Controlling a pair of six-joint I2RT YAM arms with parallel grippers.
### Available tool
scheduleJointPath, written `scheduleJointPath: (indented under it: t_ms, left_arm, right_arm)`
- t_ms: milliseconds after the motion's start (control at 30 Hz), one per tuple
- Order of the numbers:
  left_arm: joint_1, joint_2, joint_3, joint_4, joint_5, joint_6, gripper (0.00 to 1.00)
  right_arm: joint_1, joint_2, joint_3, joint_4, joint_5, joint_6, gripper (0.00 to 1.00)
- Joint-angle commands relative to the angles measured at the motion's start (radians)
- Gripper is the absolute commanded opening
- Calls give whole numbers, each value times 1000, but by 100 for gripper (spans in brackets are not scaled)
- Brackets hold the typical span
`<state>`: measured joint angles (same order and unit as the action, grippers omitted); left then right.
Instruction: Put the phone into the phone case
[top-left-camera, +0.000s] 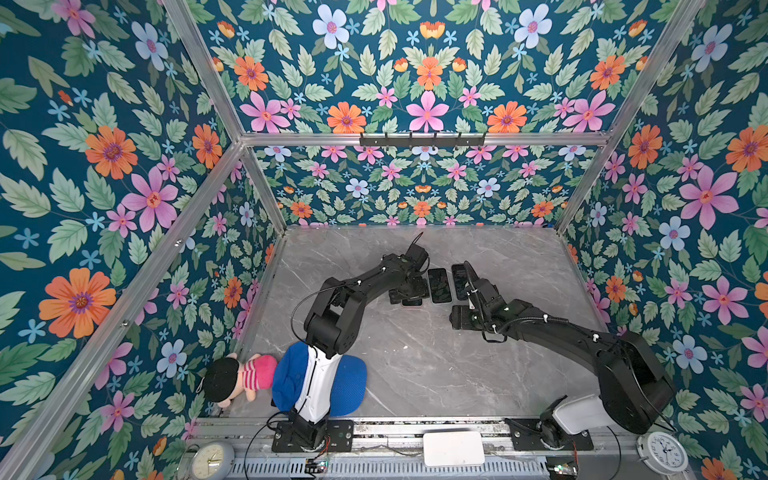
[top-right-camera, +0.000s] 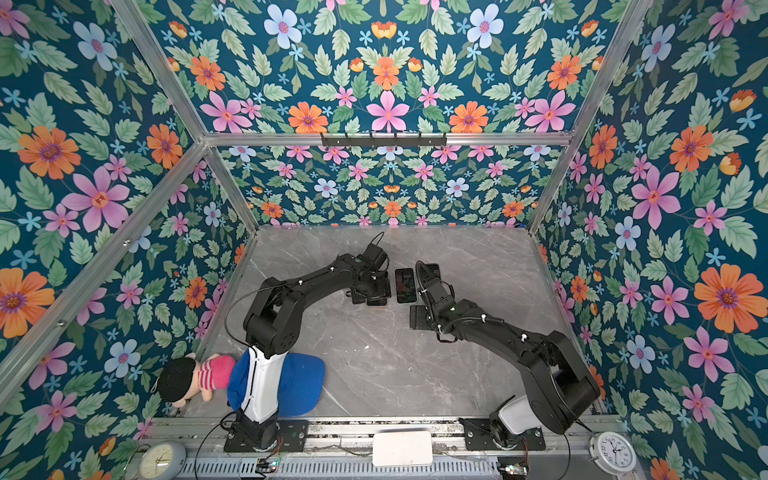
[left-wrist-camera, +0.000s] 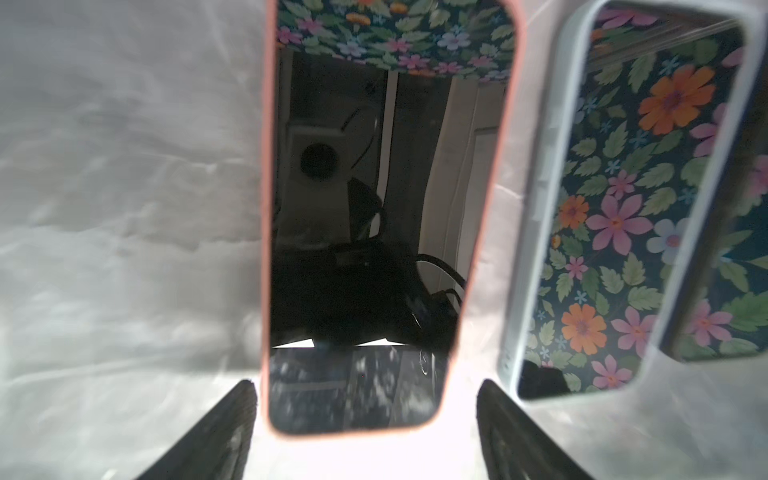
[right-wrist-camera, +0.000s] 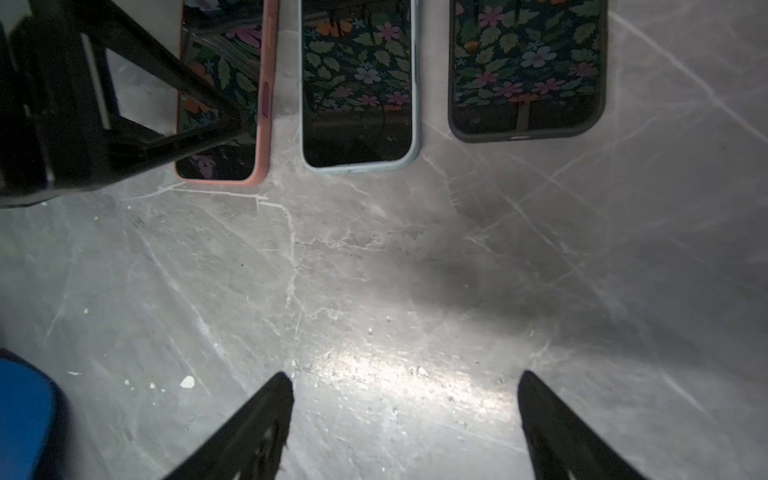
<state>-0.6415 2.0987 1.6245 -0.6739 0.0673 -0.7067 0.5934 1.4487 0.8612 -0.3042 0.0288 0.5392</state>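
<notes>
My left jaws stand released, one on each side of the end of the phone (left-wrist-camera: 357, 187) nearest my base. It lies screen-up inside the pink case (right-wrist-camera: 264, 141) on the surface (right-wrist-camera: 374, 270), and neither jaw seems to touch it. My right jaws are released too, hanging over bare surface near the row and holding nothing. The screen looks level with the pink rim along the edges I can see (the far corners I cannot judge), so I take the step in hand to be the final seating, or a check of it. To do it well I would press flat on the corners, not pinch the sides, since a squeeze could bow the rim and pop an edge out. The blue case (left-wrist-camera: 530, 249) lies just beside and the black case (right-wrist-camera: 523, 137) beyond it, so I should stay square and not sweep sideways.
</notes>
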Motion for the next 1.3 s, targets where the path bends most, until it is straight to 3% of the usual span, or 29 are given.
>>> scheduleJointPath:
  t_ms: [0, 167, 267, 400, 600, 700, 767, 833, 900, 1000, 1067, 1167, 1267]
  left_arm:
    - [1, -51, -33, 1, -42, 0, 85]
    - [1, -169, -141, 58, -68, 18, 84]
    - [3, -260, -226, 95, -107, 44, 83]
    - [6, -394, -348, 160, -155, 101, 83]
    - [18, -625, -552, 331, -201, 222, 84]
    - [30, -736, -657, 425, -290, 263, 93]
    - [50, -784, -707, 485, -266, 314, 100]
    - [53, -801, -745, 523, -309, 400, 100]
    - [52, -797, -795, 620, -341, 538, 91]
    - [64, -766, -845, 756, -452, 580, 88]
    - [111, -748, -854, 776, -440, 582, 87]
    - [250, -762, -915, 826, -287, 516, 85]
    - [333, -792, -1003, 907, -249, 572, 84]
  right_arm:
    - [-4, -25, 8, -36, 45, -31, 84]
    - [-7, -94, -8, -56, 137, -98, 85]
    - [-13, -142, -48, -31, 252, -161, 91]
    - [-85, -216, -119, 45, 362, -209, 92]
    - [-286, -400, -305, 272, 285, -317, 91]
    - [-341, -472, -401, 387, 237, -462, 93]
    - [-343, -496, -459, 470, 252, -527, 93]
    - [-343, -494, -503, 555, 264, -582, 94]
    - [-346, -460, -543, 662, 301, -597, 93]
    - [-380, -386, -568, 786, 303, -596, 93]
    - [-418, -336, -569, 827, 263, -594, 94]
    - [-445, -284, -586, 927, 247, -610, 94]
    - [-466, -244, -591, 1012, 225, -624, 93]
